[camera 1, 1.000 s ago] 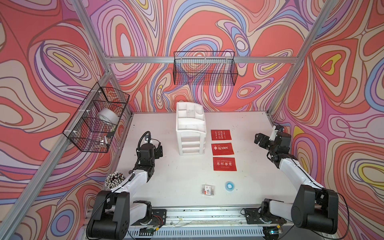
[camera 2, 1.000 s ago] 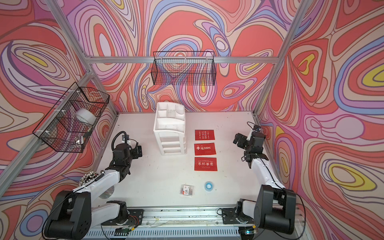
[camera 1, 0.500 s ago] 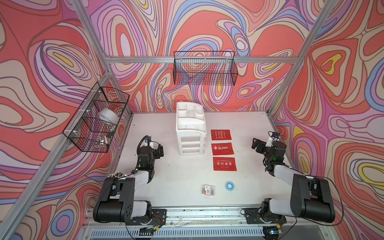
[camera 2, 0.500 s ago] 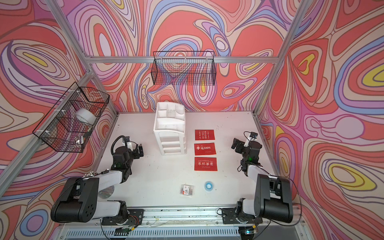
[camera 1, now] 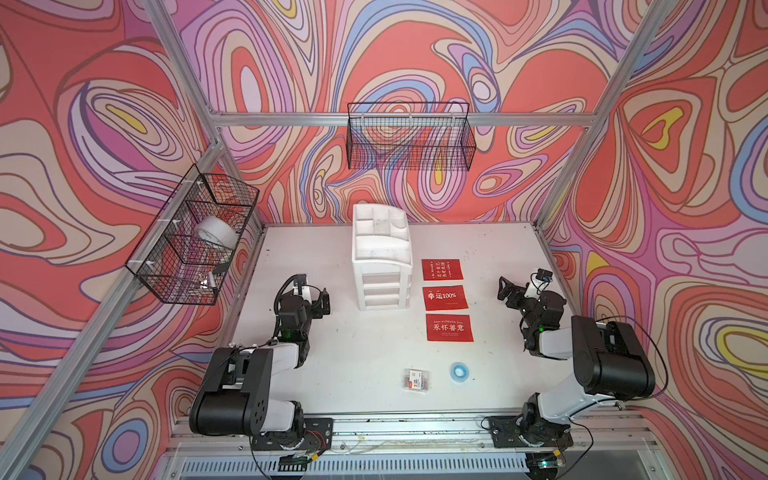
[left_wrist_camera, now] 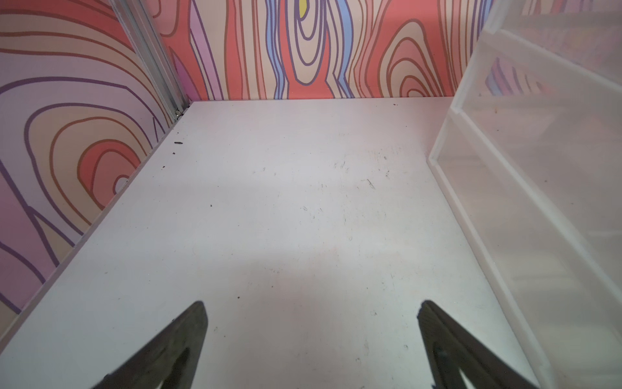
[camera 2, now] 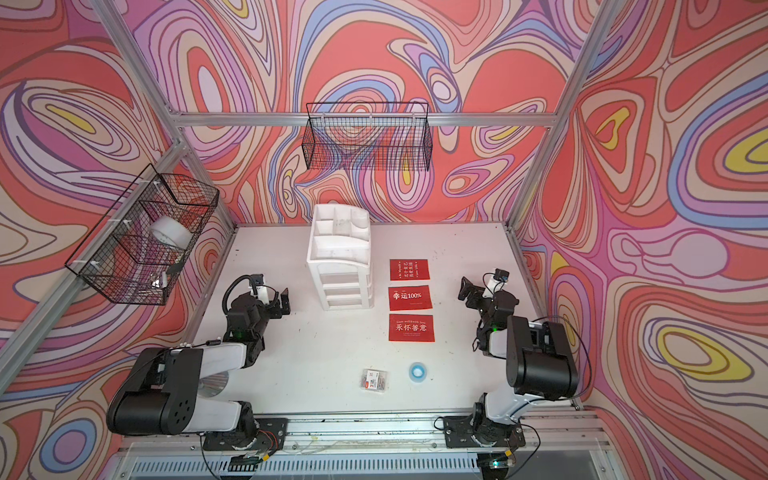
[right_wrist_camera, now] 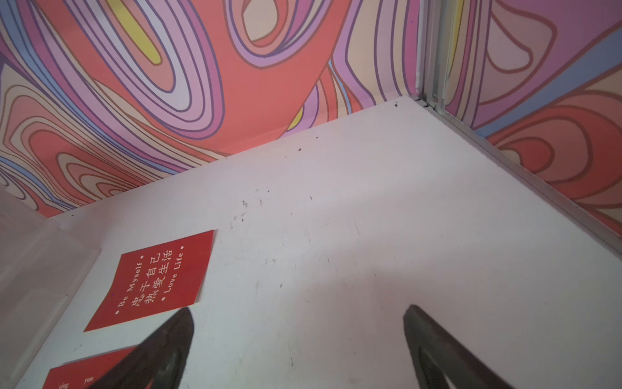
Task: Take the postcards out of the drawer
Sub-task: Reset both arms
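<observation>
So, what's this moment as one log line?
postcards: three red rectangular cards flat on white table, outside white plastic drawer unit | left gripper: open, empty | right gripper: open, empty

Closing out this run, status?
Left gripper open, empty. Right gripper open, empty. Three postcards out, flat beside drawers. Nothing in the way.

- White table [camera 1: 332,345].
- Drawers [camera 1: 382,266] stand on it, toward the back.
- Three postcards [camera 1: 445,297] lie in a row just right of the drawers.
- Packet [camera 1: 417,378] and blue roll [camera 1: 459,370] lie apart, well in front of the drawers.
</observation>
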